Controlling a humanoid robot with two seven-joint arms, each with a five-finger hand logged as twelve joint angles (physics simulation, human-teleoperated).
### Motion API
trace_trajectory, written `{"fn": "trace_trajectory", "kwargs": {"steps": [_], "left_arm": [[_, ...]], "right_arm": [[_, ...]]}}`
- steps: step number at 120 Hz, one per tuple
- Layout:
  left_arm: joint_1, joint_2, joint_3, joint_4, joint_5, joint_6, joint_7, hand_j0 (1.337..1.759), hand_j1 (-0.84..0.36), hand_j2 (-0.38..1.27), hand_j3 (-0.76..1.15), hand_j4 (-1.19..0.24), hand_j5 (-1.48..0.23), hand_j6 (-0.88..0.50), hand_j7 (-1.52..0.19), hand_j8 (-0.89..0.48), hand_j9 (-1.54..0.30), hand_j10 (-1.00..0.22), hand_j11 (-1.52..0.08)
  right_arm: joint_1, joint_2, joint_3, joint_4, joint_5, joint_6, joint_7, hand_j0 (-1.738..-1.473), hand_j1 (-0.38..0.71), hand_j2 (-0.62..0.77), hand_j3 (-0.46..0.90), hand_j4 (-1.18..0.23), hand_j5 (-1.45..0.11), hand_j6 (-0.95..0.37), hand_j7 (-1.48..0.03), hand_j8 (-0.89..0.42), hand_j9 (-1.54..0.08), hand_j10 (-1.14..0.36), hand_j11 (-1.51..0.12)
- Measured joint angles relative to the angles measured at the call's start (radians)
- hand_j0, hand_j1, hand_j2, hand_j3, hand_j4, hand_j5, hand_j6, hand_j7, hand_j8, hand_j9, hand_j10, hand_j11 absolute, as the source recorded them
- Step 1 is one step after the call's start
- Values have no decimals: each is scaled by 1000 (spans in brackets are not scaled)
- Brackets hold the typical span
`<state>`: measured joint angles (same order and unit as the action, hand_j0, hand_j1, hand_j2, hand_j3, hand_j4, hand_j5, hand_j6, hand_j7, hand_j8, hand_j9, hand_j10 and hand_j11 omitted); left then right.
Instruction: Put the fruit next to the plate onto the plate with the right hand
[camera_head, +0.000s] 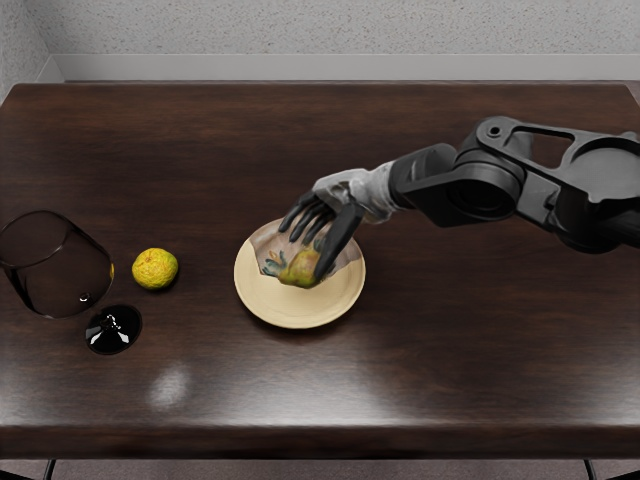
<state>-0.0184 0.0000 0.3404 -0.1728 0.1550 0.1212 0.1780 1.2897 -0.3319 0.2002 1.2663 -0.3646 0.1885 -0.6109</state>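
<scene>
The right hand (322, 225) hides part of the lumpy yellow-green fruit (300, 270); whether it grips or has released cannot be told. It hangs palm-down, its arm reaching leftward. The fruit sits beneath it on 1 round cream painted plate (300, 312). Farther left: 1 round yellow citrus (155, 268), then 1 upright clear wine glass (55, 265), cut off at the edge. 2 fruits total.

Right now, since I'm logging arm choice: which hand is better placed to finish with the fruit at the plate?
Right. The right hand is directly over the greenish fruit and the plate, its arm reaching in from the right edge. No left arm shows anywhere.
</scene>
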Motion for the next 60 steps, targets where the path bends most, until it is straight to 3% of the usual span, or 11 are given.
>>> {"fn": "trace_trajectory", "kwargs": {"steps": [25, 44, 60], "left_arm": [[0, 0, 0, 0, 0, 0, 0, 1658, 349, 0, 0, 0, 0, 0, 0, 0, 0, 0, 0], [0, 0, 0, 0, 0, 0, 0, 1658, 349, 0, 0, 0, 0, 0, 0, 0, 0, 0, 0], [0, 0, 0, 0, 0, 0, 0, 1658, 349, 0, 0, 0, 0, 0, 0, 0, 0, 0, 0]], "right_arm": [[-2, -6, 2, -11, -39, -7, 0, -1658, -137, 47, 0, -193, -255, -187, -252, -149, -253, -170, -252], [-57, -38, 137, -12, -20, 76, 0, -1658, -226, 18, 0, -110, -145, -108, -144, -91, -144, -100, -144], [-107, -102, 227, -12, 108, 190, 0, -1658, -263, 6, 0, -76, -100, -75, -99, -66, -99, -71, -99]]}}
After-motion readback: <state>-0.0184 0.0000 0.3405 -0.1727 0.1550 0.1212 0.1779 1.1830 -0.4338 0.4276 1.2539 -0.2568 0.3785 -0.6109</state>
